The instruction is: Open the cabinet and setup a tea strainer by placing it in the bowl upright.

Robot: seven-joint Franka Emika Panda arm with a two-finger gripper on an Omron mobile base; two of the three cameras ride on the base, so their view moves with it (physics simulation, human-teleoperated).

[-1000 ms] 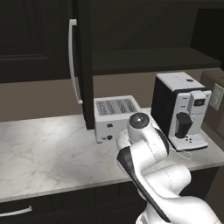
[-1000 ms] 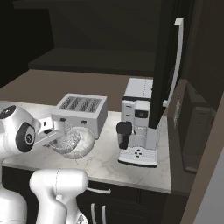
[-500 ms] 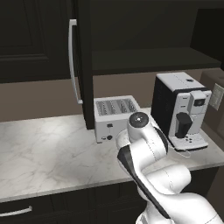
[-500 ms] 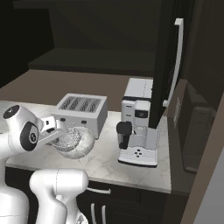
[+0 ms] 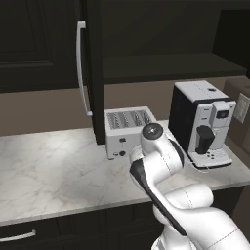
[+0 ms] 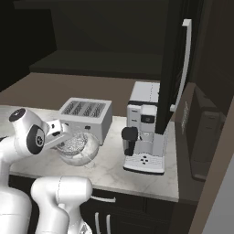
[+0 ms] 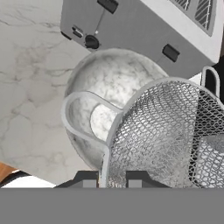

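Marble surface (image 5: 49,166) carries a silver four-slot toaster (image 6: 87,116) and, to its right in the right base view, a white and black coffee machine (image 6: 144,130). Above the toaster the cabinet (image 5: 93,68) stands open: one dark door with its long silver bar handle (image 5: 82,68) juts out edge-on over the toaster's left end in the left base view, and a dark shelf (image 5: 166,66) lies bare behind. In the right base view the other open door (image 6: 176,68) hangs in front of the coffee machine's right side.

Just in front of the toaster sits the bowl (image 6: 78,148), frosted and marbled, near the surface's front edge. In the hand view the toaster's grey front with its knob rises directly beyond the bowl's rim (image 7: 72,103).

The tea strainer (image 7: 166,135) fills the right of the hand view, its fine mesh basket directly over the bowl's right half and close against the camera. The fingers (image 7: 109,180) show as two dark tips a small gap apart at the strainer's near edge; they seem to clamp the strainer's rim or wire there, though the contact itself is hidden low in the view.

In the right base view the white forearm reaches from the left, the hand (image 6: 57,132) tilted downward over the bowl's left rim. In the left base view the arm's wrist (image 5: 154,139) covers most of the bowl, in front of the toaster's right end.
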